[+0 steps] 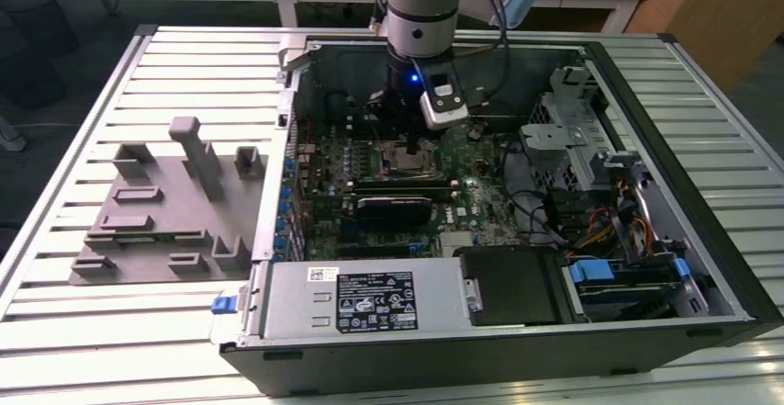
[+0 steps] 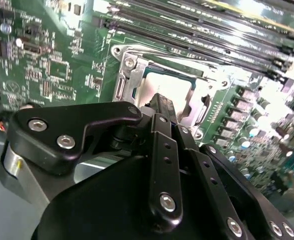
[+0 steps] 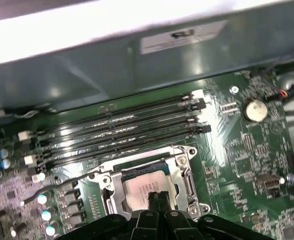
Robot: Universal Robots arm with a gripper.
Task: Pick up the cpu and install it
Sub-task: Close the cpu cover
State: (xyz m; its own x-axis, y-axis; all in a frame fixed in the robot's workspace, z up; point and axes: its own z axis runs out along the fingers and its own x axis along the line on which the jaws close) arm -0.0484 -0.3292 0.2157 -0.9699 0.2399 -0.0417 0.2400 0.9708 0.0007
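The slatted metal table carries an open computer case and a grey fixture plate.

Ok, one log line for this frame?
end effector: shut, above cpu | cpu: lying in socket | contact: cannot tell

The tool, fingers pressed together, hangs over the cpu, hemmed in by the raised socket frame. Just beyond lie low memory slots, then the case wall rises. In the exterior view, the drive cage and power supply box in the motherboard; overhead is open.
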